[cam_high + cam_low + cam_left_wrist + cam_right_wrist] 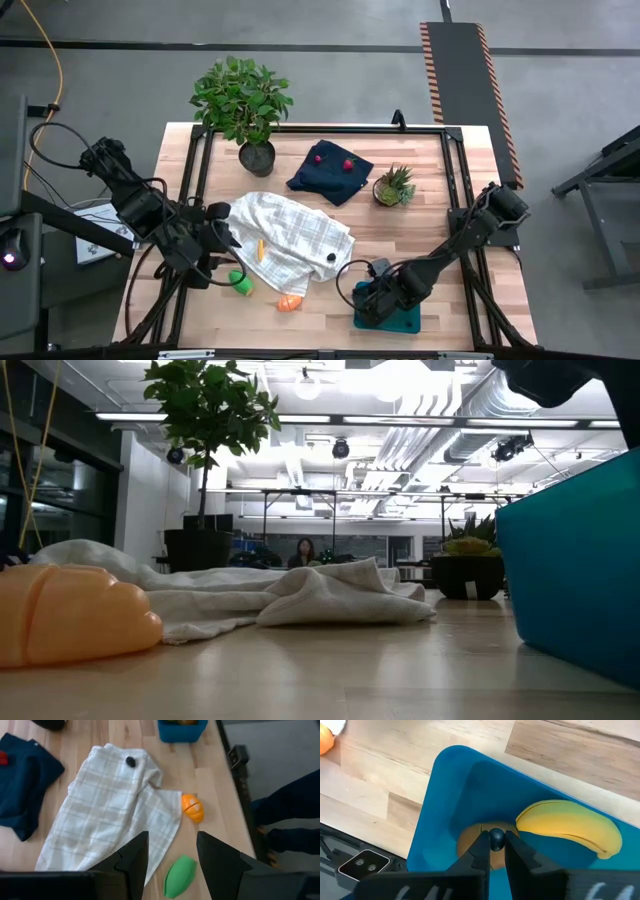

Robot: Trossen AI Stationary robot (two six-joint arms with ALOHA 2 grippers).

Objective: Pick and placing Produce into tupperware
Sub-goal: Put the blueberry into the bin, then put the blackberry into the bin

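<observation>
The teal tupperware (400,322) (445,795) sits near the table's near right edge. In it lie a yellow banana (570,826) and a brown round piece (468,840). My right gripper (496,851) (372,298) hangs over it, shut on a small dark ball (496,839). My left gripper (172,855) (222,238) is open above the near left edge of the white checked cloth (290,238). A green piece (240,283) (180,876) and an orange piece (289,302) (192,808) lie on the wood. Two red berries (318,158) rest on the navy cloth (330,172). My right gripper pinches the small dark ball (496,840) between its two fingertips (481,851), coming from above and pointing down into the tupperware. The ball sits right over the brown round piece; whether it touches that piece, I cannot tell.
A thin orange piece (261,250) and a dark round bit (330,258) lie on the checked cloth. A leafy potted plant (245,105) stands at the far edge, a small spiky plant (394,187) far right. In the low view the orange piece (70,625) is close.
</observation>
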